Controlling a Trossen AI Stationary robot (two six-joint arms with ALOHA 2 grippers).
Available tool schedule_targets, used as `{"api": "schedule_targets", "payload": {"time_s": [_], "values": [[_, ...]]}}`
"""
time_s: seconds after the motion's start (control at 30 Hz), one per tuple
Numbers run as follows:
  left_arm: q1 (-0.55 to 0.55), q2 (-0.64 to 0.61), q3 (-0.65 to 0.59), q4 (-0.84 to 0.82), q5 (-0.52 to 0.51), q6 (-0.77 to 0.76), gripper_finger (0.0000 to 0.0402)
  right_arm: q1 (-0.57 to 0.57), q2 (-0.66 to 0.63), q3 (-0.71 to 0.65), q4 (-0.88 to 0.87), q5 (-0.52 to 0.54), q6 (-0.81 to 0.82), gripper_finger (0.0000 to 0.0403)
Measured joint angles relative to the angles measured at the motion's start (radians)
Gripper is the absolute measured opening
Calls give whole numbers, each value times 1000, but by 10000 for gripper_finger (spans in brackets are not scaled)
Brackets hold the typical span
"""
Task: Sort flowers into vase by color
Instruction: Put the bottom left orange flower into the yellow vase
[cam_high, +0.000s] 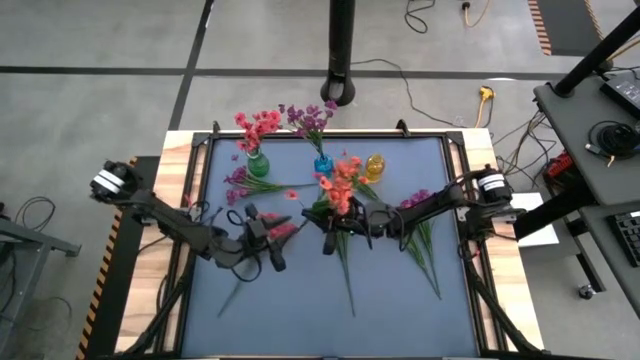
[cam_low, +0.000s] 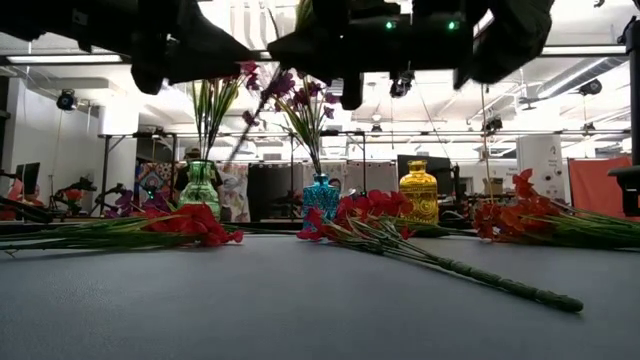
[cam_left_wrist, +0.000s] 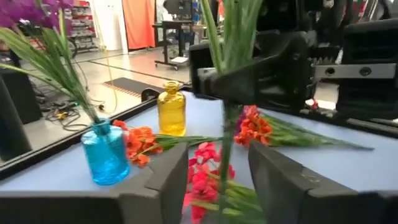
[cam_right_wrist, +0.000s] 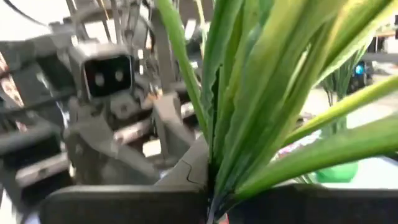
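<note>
An orange sprig (cam_high: 341, 185) stands upright near the bench's (cam_high: 400, 300) middle, clamped in the right claw (cam_high: 334, 222); the right wrist view fills with its green leaves (cam_right_wrist: 261, 106) rising from shut fingers, which the high view hides. The left claw (cam_left_wrist: 217, 180), beside it, stands partly open around the stem in its own view. Blue vase (cam_left_wrist: 104, 152) and yellow vase (cam_left_wrist: 171, 109) stand toward the far edge.

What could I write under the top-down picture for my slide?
Two robot arms meet mid-table: right hand shut on an orange sprig, left hand alongside, three vases behind.
</note>
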Motion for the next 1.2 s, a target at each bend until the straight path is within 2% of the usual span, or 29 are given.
{"api": "schedule_targets", "payload": {"time_s": [0.13,0.3,0.5,0.6,0.7,0.87,1.0,1.2], "values": [[-2,-78,-1,-112,6,-2,175,-9,-117,2,-305,45,-13,26],[-2,-151,-1,-186,6,0,176,-37,-329,8,-750,233,-37,32],[-1,-225,18,-197,58,18,167,-141,-574,8,-1024,394,-42,33],[0,-260,51,-229,117,93,162,-253,-651,5,-1060,394,-50,33],[2,-285,98,-313,188,140,157,-367,-688,3,-1060,317,-70,33],[5,-303,197,-519,153,169,153,-503,-681,-11,-1065,216,-66,33],[5,-299,231,-617,129,170,153,-534,-654,-28,-1050,192,-66,33],[5,-298,216,-633,121,170,153,-537,-628,-55,-992,200,-60,34]]}}
